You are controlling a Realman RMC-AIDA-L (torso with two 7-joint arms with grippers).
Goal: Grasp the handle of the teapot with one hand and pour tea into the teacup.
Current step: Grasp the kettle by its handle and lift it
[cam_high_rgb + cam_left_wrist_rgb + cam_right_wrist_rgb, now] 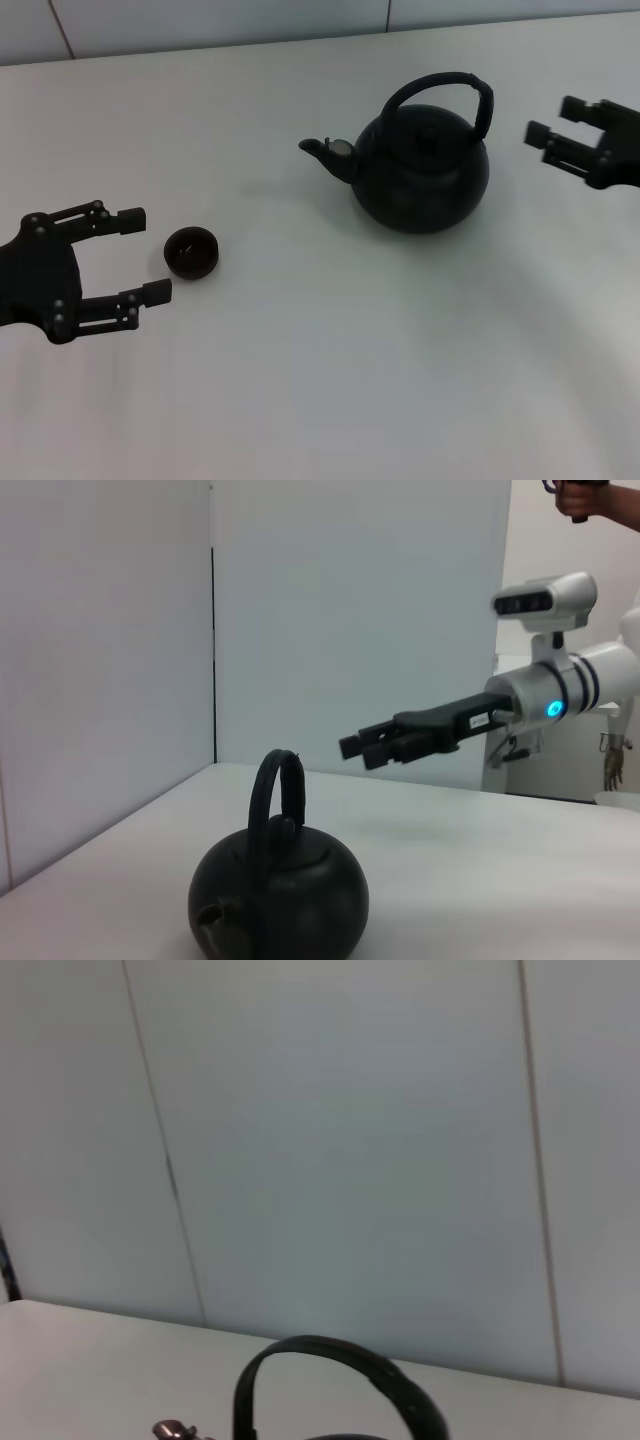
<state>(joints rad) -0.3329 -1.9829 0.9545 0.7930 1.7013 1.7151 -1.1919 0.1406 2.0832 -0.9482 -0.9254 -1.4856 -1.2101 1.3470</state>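
The black teapot (pixel 420 170) stands upright on the white table, spout to the left. Its arched handle (pixel 445 88) rises over the lid. The teapot also shows in the left wrist view (pixel 280 895), and the handle in the right wrist view (pixel 340 1375). The small black teacup (pixel 191 252) sits left of the teapot. My left gripper (pixel 145 255) is open beside the teacup, its fingers pointing at the cup, apart from it. My right gripper (pixel 545 135) is open and empty, to the right of the handle, a short gap away; it also shows in the left wrist view (pixel 360 748).
The white table (pixel 330 380) stretches wide in front and between teapot and cup. A pale panelled wall (pixel 220 20) runs along the table's far edge. The right arm and its wrist camera show in the left wrist view.
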